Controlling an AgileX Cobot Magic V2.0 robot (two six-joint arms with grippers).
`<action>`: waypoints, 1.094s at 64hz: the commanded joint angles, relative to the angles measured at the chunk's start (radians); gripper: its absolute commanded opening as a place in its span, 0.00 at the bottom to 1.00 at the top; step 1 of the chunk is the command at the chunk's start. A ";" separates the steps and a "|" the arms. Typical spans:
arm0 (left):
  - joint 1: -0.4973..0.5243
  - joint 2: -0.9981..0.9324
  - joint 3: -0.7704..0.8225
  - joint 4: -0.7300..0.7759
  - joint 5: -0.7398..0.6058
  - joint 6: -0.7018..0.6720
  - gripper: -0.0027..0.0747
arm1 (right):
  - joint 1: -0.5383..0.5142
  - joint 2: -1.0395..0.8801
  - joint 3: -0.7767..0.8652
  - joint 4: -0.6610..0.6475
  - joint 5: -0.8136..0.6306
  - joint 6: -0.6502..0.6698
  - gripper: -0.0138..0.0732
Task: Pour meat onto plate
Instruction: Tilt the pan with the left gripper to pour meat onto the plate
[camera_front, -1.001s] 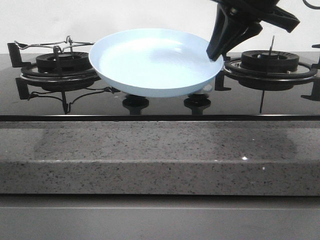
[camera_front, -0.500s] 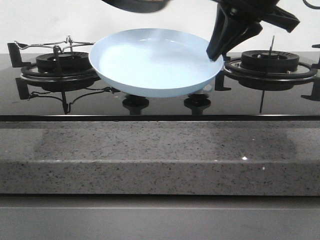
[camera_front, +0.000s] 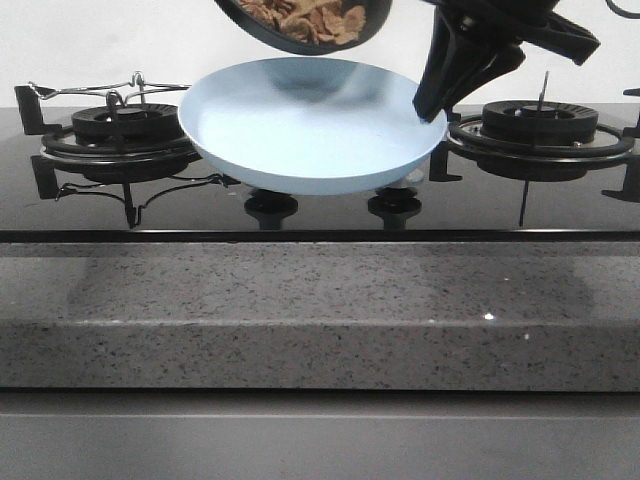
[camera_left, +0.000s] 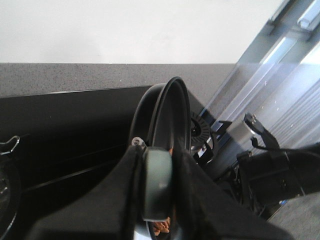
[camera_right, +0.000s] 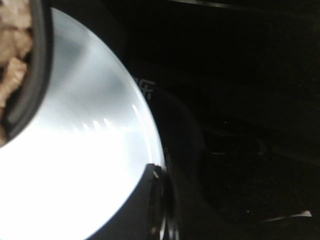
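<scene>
The pale blue plate (camera_front: 300, 130) hangs tilted over the middle of the stove. My right gripper (camera_front: 430, 105) is shut on its right rim, and the right wrist view shows one finger (camera_right: 152, 200) lying over the bright plate (camera_right: 90, 165). Above the plate's far edge a black frying pan (camera_front: 290, 45) tips its open side toward the camera, with the orange-brown meat (camera_front: 305, 18) heaped inside. In the left wrist view my left gripper (camera_left: 159, 160) is shut on the pan's black rim. The meat (camera_right: 12, 65) is still in the pan (camera_right: 35, 75).
A gas burner (camera_front: 125, 130) with a wire rack (camera_front: 100, 90) on it stands at the left and another burner (camera_front: 540, 125) at the right. Two knobs (camera_front: 270, 205) (camera_front: 395, 205) sit below the plate. A speckled granite counter edge (camera_front: 320, 320) runs across the front.
The frying pan has come down into the front view from above and tipped over the plate, so its meat now shows. The plate and right gripper have not moved.
</scene>
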 joint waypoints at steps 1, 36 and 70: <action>-0.040 -0.038 -0.055 0.005 -0.058 0.000 0.01 | -0.001 -0.036 -0.028 0.010 -0.039 -0.009 0.09; -0.250 -0.119 -0.077 0.375 -0.231 0.000 0.01 | -0.001 -0.036 -0.028 0.010 -0.039 -0.009 0.09; -0.419 -0.129 -0.077 0.709 -0.303 -0.003 0.01 | -0.001 -0.036 -0.028 0.010 -0.039 -0.009 0.09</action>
